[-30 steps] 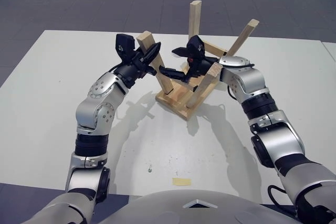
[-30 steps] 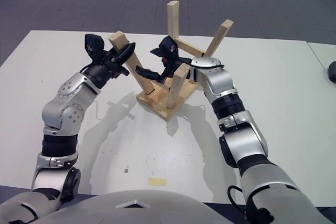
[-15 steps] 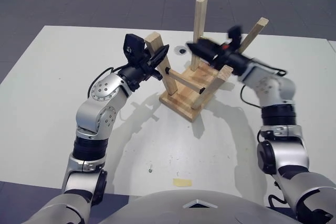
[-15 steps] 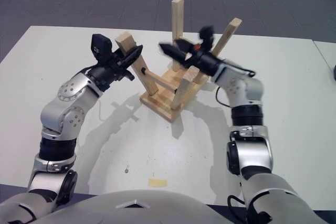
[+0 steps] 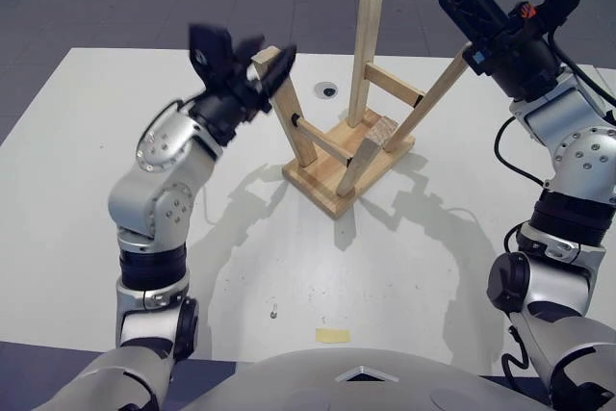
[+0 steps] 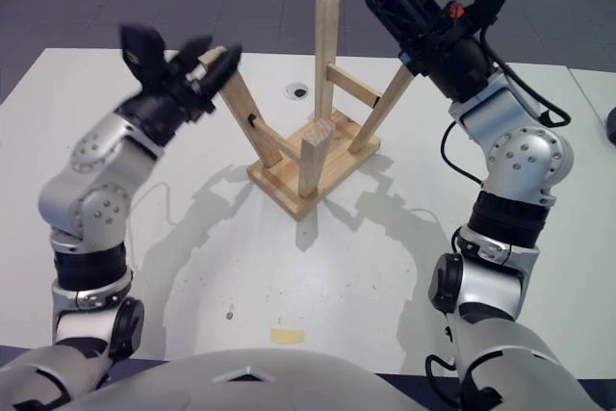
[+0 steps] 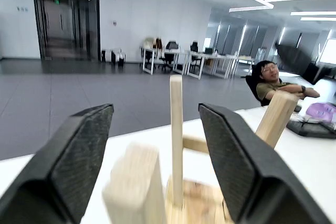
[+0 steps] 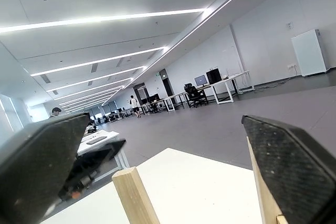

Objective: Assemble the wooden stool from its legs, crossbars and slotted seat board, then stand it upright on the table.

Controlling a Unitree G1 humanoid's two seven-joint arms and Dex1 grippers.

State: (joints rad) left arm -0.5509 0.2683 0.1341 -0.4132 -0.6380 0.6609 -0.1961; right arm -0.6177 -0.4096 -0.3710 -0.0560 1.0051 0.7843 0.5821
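STOOL UPSIDE DOWN, ONE STEP TO GO: A pale wooden stool [image 5: 346, 156] sits upturned near the middle of the white tabletop [image 5: 96, 141]. Its slotted seat board [image 5: 322, 185] lies flat on the surface and its four square legs [image 5: 366, 45] splay up into the air, tied together by crossbars [image 5: 393, 84]. We see the left gripper [image 5: 260, 53] at the top of the nearest left-hand leg, jaws wide and standing either side of the leg's end without closing on it. The right gripper [image 8: 165, 121] is raised high over the far right leg, jaws spread wide and carrying nothing. We judge the building work all but finished. Legs, crossbars and board look joined, though we cannot tell how firmly each joint is seated. What is left, as we read it, is the last step: taking hold of the stool, turning it over and setting it on its feet on the tabletop. A small yellowish scrap [image 5: 332, 334] lies near the front edge, well apart from the stool.
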